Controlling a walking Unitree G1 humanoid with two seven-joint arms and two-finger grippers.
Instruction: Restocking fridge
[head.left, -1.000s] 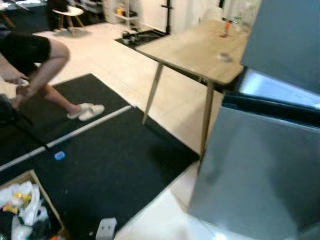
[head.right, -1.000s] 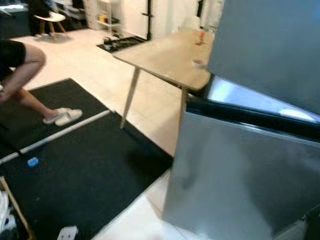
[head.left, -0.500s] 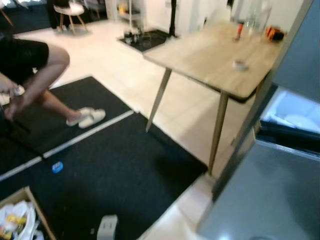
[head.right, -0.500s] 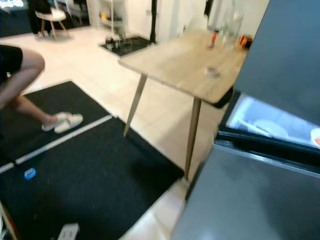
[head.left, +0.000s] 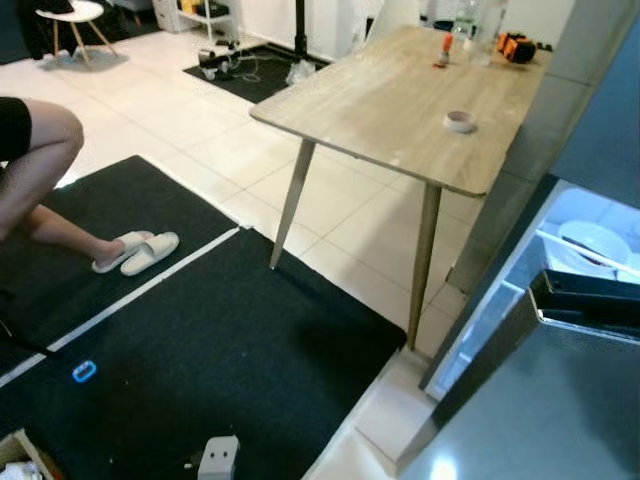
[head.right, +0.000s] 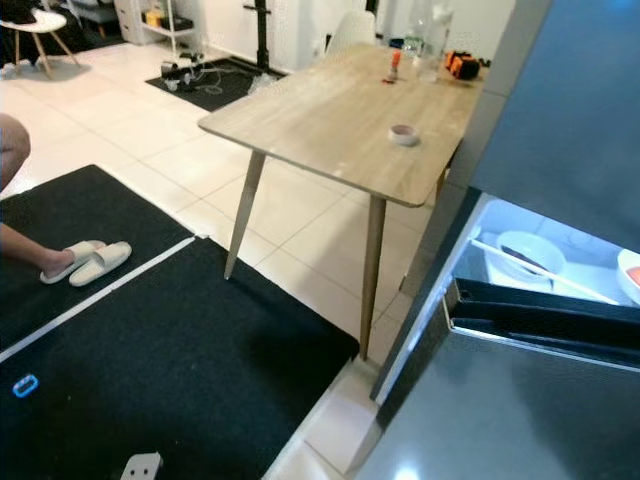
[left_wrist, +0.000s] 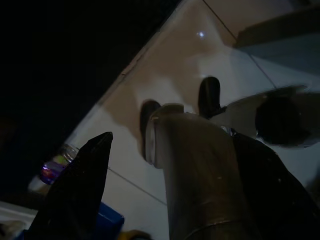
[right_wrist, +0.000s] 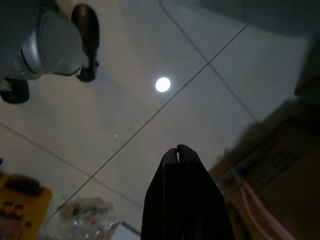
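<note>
The fridge stands at the right with its lower door swung open toward me. Its lit inside holds a white bowl, and a black door shelf faces it. My left gripper hangs low and open in the dark over pale tiles, with my own leg seen between its fingers. A small bottle with a purple label lies on the floor beside it. My right gripper hangs shut over the tiled floor with nothing in it.
A wooden table stands left of the fridge, with a tape roll and small bottles on it. A black mat covers the floor. A person's leg and slippers are at the left. A cardboard box lies near my right gripper.
The view has swung, so more of the fridge's lit inside shows and the door stands wider in the picture. The grocery box now shows only a corner at the lower left.
</note>
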